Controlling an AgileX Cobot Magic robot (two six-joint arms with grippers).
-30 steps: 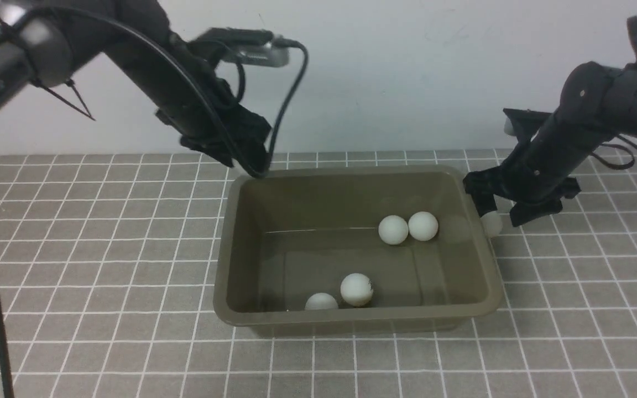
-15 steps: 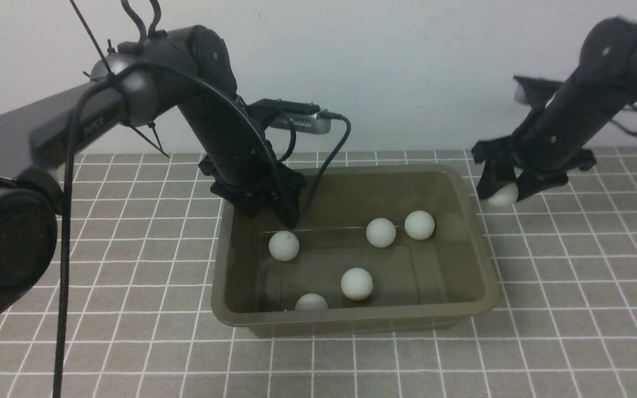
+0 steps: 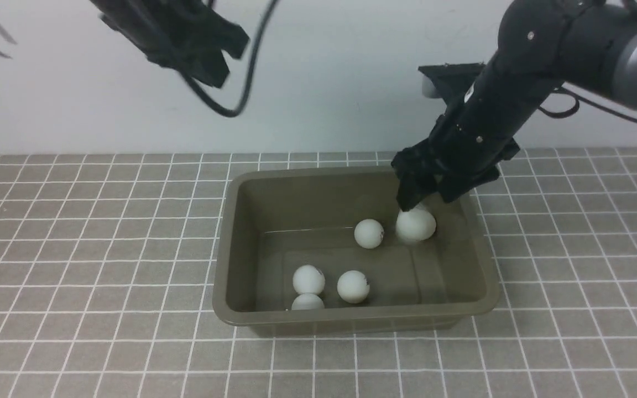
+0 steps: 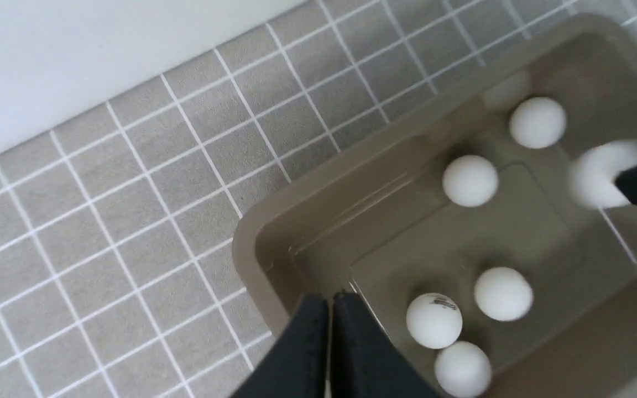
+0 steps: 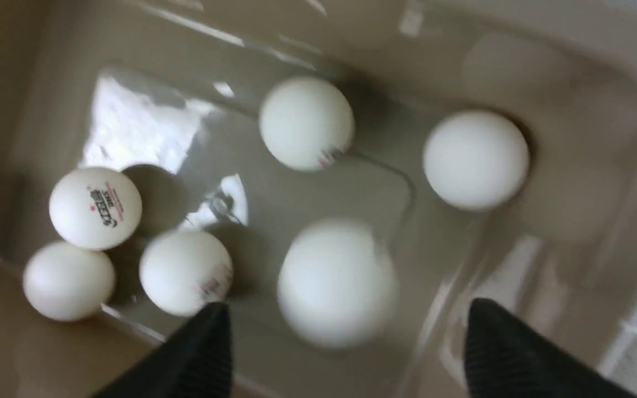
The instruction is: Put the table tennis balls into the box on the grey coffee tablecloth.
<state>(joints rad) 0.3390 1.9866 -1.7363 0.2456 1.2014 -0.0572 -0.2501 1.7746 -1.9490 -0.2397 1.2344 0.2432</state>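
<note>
My right gripper (image 5: 346, 337) stood wide open above the box (image 3: 351, 320) on the checked tablecloth (image 3: 103, 249), holding nothing. A blurred ball (image 5: 336, 282) hung free just below its jaws, with five other balls (image 5: 95, 208) resting further beneath. My left gripper (image 4: 328, 315) was pinched closed, empty, well above the box. I judged the balls light, hard and prone to rolling: pinch gently across the middle.

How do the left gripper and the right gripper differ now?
The left gripper is shut, jaws together; the right gripper is open, jaws wide apart. The left gripper hangs high, clear of the box; the right gripper sits low over its far right corner, above a blurred ball. Both are black and hold nothing.
</note>
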